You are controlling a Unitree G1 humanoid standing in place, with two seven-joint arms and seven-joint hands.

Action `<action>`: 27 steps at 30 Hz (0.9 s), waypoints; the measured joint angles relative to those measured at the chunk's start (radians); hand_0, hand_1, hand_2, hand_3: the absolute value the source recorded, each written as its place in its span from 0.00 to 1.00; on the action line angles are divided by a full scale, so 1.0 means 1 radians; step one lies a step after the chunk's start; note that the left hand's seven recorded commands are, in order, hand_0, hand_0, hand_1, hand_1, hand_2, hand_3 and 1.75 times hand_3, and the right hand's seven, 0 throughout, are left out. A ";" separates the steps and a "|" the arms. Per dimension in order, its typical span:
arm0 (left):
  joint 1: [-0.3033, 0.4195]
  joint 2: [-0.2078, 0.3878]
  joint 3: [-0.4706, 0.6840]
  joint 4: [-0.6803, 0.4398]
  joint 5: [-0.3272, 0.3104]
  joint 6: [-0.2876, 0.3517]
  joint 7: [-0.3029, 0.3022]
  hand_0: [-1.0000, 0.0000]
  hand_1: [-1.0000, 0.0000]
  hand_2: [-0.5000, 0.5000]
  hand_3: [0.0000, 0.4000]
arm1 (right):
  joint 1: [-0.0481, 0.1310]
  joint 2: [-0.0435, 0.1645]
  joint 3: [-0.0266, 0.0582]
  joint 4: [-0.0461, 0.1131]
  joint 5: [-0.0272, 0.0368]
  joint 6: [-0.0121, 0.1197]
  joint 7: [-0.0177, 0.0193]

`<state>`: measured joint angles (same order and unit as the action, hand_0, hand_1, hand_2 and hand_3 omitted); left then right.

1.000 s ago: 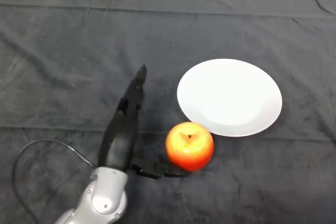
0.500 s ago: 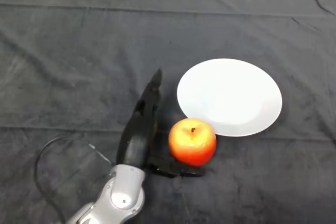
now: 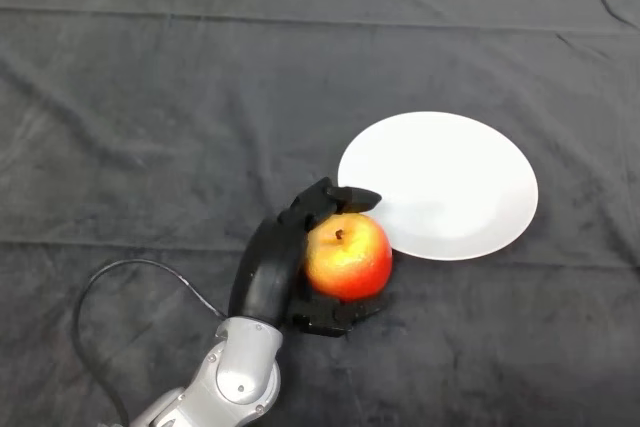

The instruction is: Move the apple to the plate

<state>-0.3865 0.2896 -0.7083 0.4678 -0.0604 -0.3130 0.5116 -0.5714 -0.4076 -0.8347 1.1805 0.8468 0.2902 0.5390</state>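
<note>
A red and yellow apple [image 3: 349,257] sits on the dark cloth, just left of the near rim of a white plate [image 3: 440,182]. My black left hand [image 3: 270,267] wraps it from the left: the fingers curl over its far top side and the thumb hooks under its near side. The apple's stem faces up. The plate holds nothing.
Dark wrinkled cloth [image 3: 150,117] covers the whole table. My silver-grey forearm [image 3: 235,382] comes in from the lower left.
The fingers, straight and pointing away before, have curled over the apple. The apple has shifted a little left into the hand.
</note>
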 measured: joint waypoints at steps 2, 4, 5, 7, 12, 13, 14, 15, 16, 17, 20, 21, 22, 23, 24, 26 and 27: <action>0.000 0.017 0.005 -0.023 0.000 0.008 -0.002 0.00 0.00 0.50 1.00 | 0.000 0.000 0.0000 0.000 0.0000 0.000 0.0000; 0.000 0.028 0.021 -0.053 0.000 0.012 -0.003 0.00 0.00 0.50 1.00 | 0.000 0.000 -0.0001 0.000 0.0000 0.000 0.0000; 0.000 0.033 0.026 -0.069 0.001 0.015 -0.003 0.00 0.00 0.50 1.00 | 0.000 0.000 -0.0001 0.000 0.0000 0.000 0.0000; -0.002 0.041 0.027 -0.087 0.003 0.018 -0.003 0.00 0.00 0.50 1.00 | 0.000 0.000 -0.0001 0.000 0.0000 0.000 0.0000; -0.002 0.041 0.036 -0.112 0.009 0.053 -0.003 0.00 0.00 0.50 1.00 | 0.000 0.000 0.0000 0.000 0.0000 0.000 0.0000; -0.002 0.039 0.046 -0.113 0.018 0.058 -0.003 0.00 0.00 0.50 1.00 | 0.000 0.000 0.0000 0.000 0.0000 0.000 0.0000; -0.002 0.039 0.054 -0.113 0.025 0.065 -0.001 0.00 0.00 0.50 1.00 | 0.000 0.000 0.0000 0.000 0.0000 0.000 0.0000; -0.002 0.039 0.061 -0.113 0.026 0.070 0.001 0.00 0.00 0.50 1.00 | 0.000 0.000 0.0000 0.000 0.0000 0.000 0.0000; -0.003 0.039 0.064 -0.113 0.028 0.073 0.003 0.00 0.00 0.50 1.00 | 0.000 0.000 0.0000 0.000 0.0000 0.000 0.0000; -0.003 0.039 0.064 -0.113 0.031 0.079 0.004 0.00 0.00 0.50 1.00 | 0.000 0.000 -0.0001 0.000 0.0000 0.000 0.0000; -0.003 0.035 0.064 -0.113 0.047 0.081 0.005 0.00 0.00 0.50 1.00 | 0.000 0.000 -0.0001 0.000 0.0001 0.000 0.0000; -0.004 0.033 0.064 -0.113 0.047 0.081 0.007 0.00 0.00 0.50 1.00 | 0.000 0.000 -0.0001 0.000 0.0000 0.000 0.0000; -0.005 0.029 0.064 -0.113 0.047 0.081 0.011 0.00 0.00 0.50 1.00 | 0.000 0.000 -0.0001 0.000 0.0000 0.000 0.0000; -0.009 0.024 0.064 -0.113 0.047 0.081 0.014 0.00 0.00 0.50 1.00 | 0.000 0.000 -0.0001 0.000 0.0000 0.000 0.0000; -0.015 0.017 0.064 -0.113 0.047 0.081 0.017 0.00 0.00 0.50 1.00 | 0.000 0.000 -0.0001 0.000 0.0000 0.000 0.0000; -0.038 0.001 0.064 -0.111 0.047 0.080 0.020 0.00 0.00 0.50 1.00 | 0.000 0.000 -0.0001 0.000 0.0000 0.000 0.0000; -0.052 -0.006 0.062 -0.110 0.047 0.080 0.021 0.00 0.00 0.50 1.00 | 0.000 0.000 -0.0001 0.000 0.0000 0.000 0.0000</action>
<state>-0.4382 0.2837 -0.6459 0.3576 -0.0130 -0.2329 0.5322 -0.5714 -0.4076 -0.8348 1.1805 0.8468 0.2902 0.5390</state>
